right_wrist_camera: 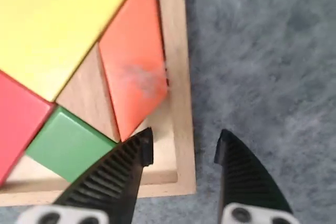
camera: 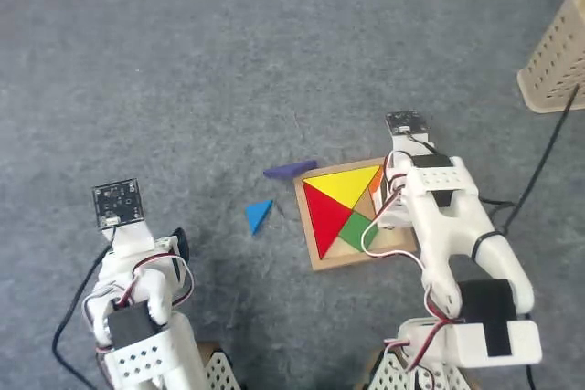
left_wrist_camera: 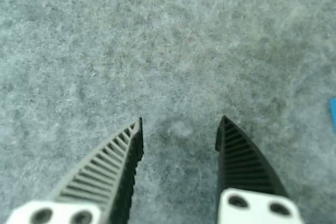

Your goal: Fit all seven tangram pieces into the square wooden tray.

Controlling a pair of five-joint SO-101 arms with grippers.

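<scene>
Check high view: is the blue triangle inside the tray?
No, the blue triangle lies on the grey mat, apart from the tray.

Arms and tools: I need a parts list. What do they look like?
The left arm and right arm are white plastic shells with black motor blocks, loose red and white wires and perforated white bases. The left tool and right tool each have black, ribbed, pointed fingers on white mounts.

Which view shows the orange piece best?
The right wrist view: the orange piece lies close up in the tray, against its rim. In the high view the right arm covers most of it, leaving a sliver. The left wrist view faces carpet.
</scene>
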